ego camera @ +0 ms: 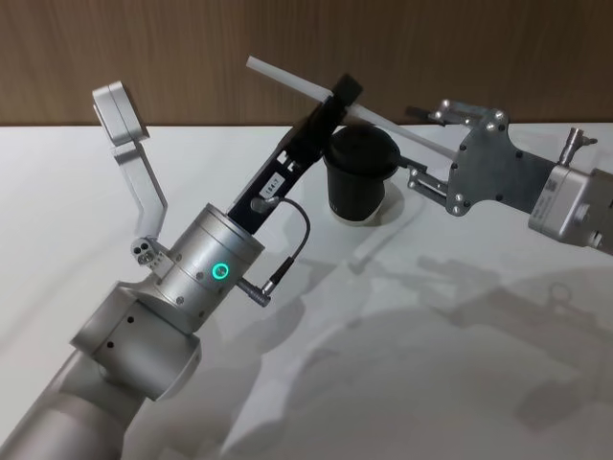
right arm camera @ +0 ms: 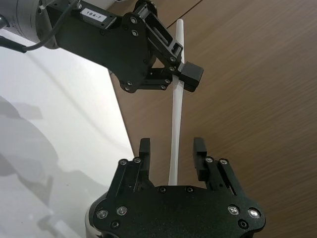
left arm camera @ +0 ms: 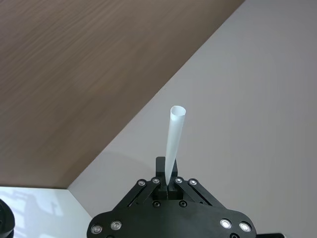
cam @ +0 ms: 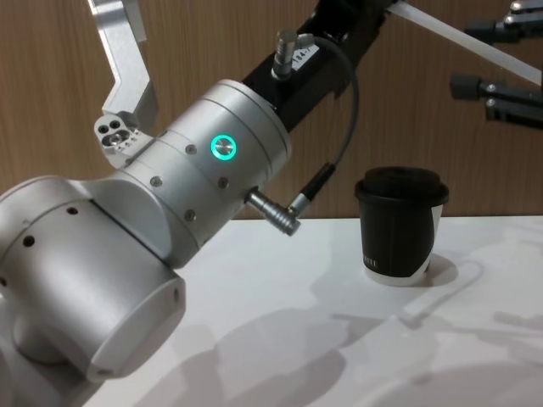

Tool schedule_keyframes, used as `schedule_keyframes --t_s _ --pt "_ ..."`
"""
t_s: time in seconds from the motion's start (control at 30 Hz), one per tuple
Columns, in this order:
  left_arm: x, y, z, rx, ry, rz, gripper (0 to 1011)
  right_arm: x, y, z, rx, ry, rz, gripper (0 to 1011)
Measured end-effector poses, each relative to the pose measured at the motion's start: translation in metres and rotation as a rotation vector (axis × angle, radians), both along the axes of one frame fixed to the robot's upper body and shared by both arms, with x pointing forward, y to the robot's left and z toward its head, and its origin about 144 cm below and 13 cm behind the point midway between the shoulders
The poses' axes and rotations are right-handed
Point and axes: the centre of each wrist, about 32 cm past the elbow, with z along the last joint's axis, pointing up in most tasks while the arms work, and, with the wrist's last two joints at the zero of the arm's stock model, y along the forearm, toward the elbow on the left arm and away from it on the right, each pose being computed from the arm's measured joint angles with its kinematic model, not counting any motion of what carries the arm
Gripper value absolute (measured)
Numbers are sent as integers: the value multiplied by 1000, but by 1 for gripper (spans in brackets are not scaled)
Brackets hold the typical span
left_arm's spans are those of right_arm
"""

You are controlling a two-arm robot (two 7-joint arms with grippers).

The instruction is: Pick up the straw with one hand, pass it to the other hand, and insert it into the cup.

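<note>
At upper centre, the boxy left pincer (ego camera: 347, 91) clamped the thin white tubular straw (ego camera: 287, 80), slanted above the dome-lidded black paper cup (ego camera: 362, 177) on the smooth desk (ego camera: 479, 364). At upper right, the right pincer (ego camera: 414, 144) stood open, its slim fingers (right arm camera: 199, 148) astride the straw.

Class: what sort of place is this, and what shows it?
Probably a robot test bench: white table, wood-panelled wall, left pincer holding the straw into the open right pincer above the cup.

Head looks down; chest looks across low; both share the cup (ego camera: 362, 177).
</note>
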Motion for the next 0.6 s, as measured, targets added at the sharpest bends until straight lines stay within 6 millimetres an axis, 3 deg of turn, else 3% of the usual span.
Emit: schedule_keyframes --t_s 0.3,0.6 --pt "1 4 10 78 -64 41 7 0 0 0 0 0 0 765" --pt "2 11 29 203 -171 108 7 0 0 0 0 0 0 998"
